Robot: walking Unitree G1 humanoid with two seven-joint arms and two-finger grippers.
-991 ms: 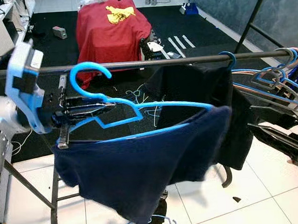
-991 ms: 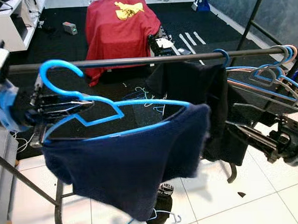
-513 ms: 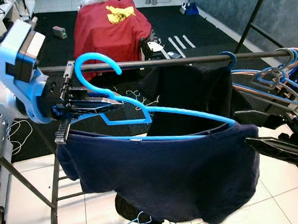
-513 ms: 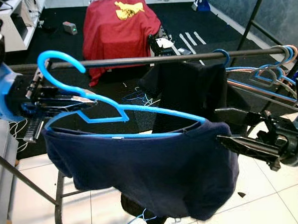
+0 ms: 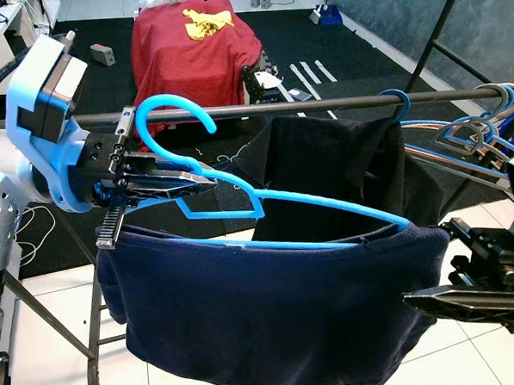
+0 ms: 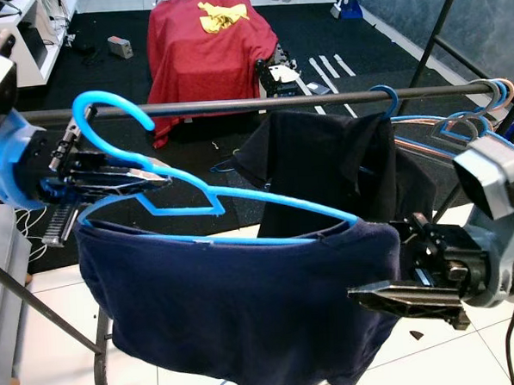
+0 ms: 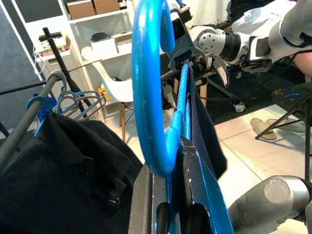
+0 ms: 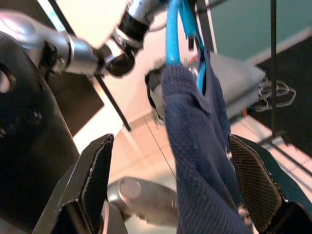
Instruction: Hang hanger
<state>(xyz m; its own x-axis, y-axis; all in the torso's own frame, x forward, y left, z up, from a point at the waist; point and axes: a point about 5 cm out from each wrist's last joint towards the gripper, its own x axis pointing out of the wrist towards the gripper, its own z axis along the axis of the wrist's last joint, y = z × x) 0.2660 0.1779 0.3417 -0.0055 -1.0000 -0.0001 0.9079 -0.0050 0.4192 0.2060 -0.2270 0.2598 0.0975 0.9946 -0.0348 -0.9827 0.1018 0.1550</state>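
Left eye view: we see the left claw (image 5: 166, 182) clamped on the neck of a blue hanger (image 5: 266, 205) that carries a dark navy garment (image 5: 272, 317) fitted over its ends. The hook (image 5: 171, 115) curves up level with the black rail (image 5: 321, 105) of the clothes rack, just in front of it and not yet over it. Compared with one second ago, the hanger's far end has come down: it then sat higher and the garment hung skewed to one corner, whereas now the bar slopes slightly down toward that end and the cloth hangs more evenly.

The right claw (image 6: 392, 296) has come in from the side and now sits at the far end of the garment, just below the hanger's tip. In the right wrist view its fingers (image 8: 95, 178) stand wide apart with the navy cloth between them, gripping nothing.

To the right on the rail hang a black shirt (image 5: 342, 166) on its own blue hanger and a cluster of empty hangers (image 5: 482, 125). A red cloth with a yellow cloth on it covers something on the dark floor beyond.

We judge that the load is now steadied and the hook nearly at rail height; what is left is to lift it over the free stretch of rail left of the black shirt and lower it on.
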